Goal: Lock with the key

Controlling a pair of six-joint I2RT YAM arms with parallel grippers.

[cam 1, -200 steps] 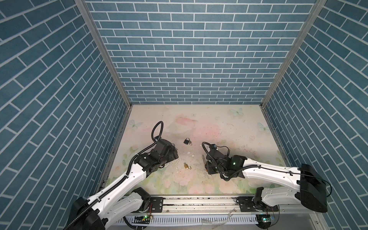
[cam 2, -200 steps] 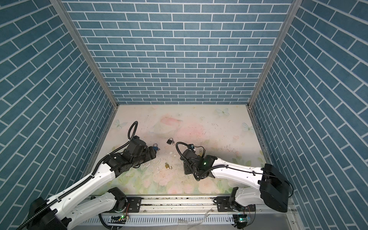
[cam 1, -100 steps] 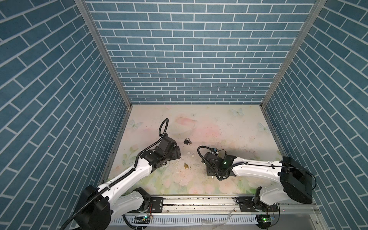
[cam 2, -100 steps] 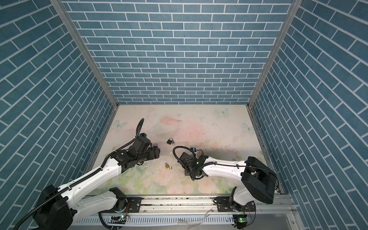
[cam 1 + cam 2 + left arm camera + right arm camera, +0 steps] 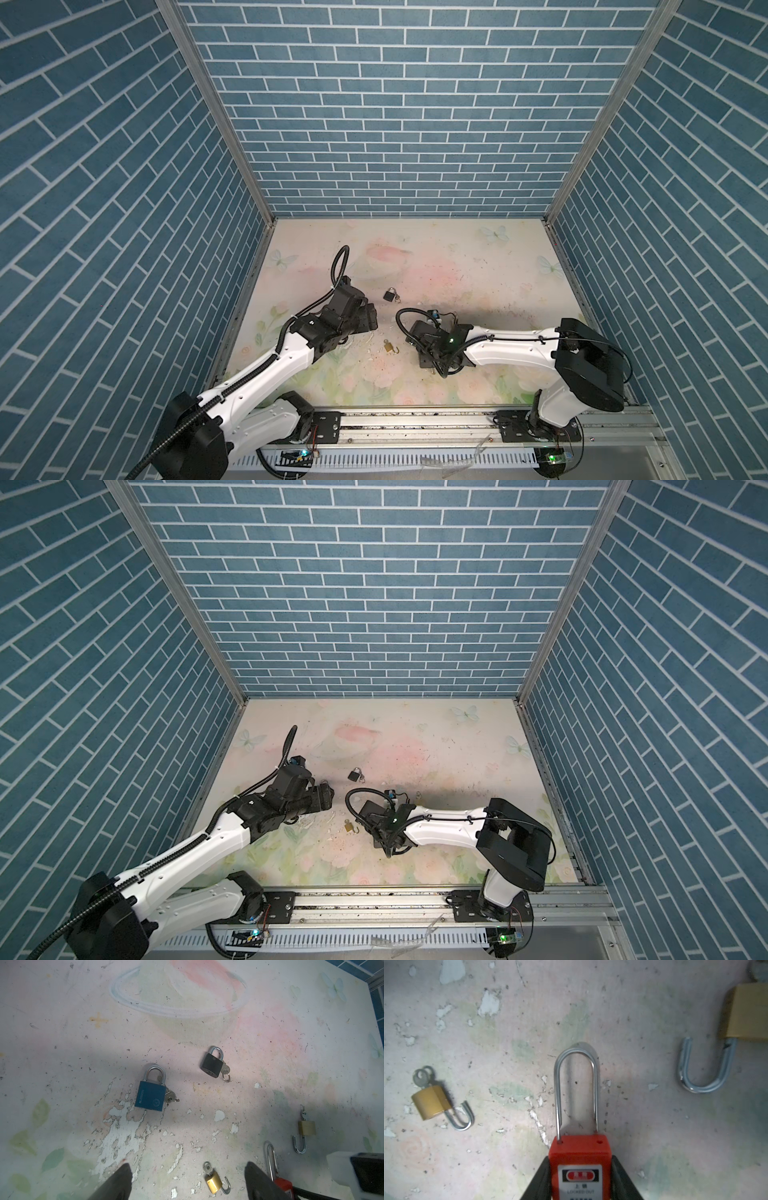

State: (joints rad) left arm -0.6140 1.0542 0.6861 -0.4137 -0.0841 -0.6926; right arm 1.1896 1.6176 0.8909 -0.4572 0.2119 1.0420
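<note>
Red padlock (image 5: 579,1149) is sitting clamped by its body in the right gripper (image 5: 580,1162), low over the table (image 5: 457,266), its shackle pointing forward and seemingly unlatched. The right arm (image 5: 511,345) is lying stretched, nearly level, toward the middle. The left gripper (image 5: 187,1167) is hovering with jaws wide apart near a small brass padlock (image 5: 214,1182), while the left arm (image 5: 270,365) is reaching diagonally forward.

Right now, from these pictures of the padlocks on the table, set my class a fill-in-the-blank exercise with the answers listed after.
1. The lockout padlock clamped in the right gripper has a ____ body.
2. The left gripper is ____ and holds nothing.
3. The blue padlock has its shackle ____.
4. Beside the black padlock lies a ____ on a ring.

Missing words: red; open; closed; key.
</note>
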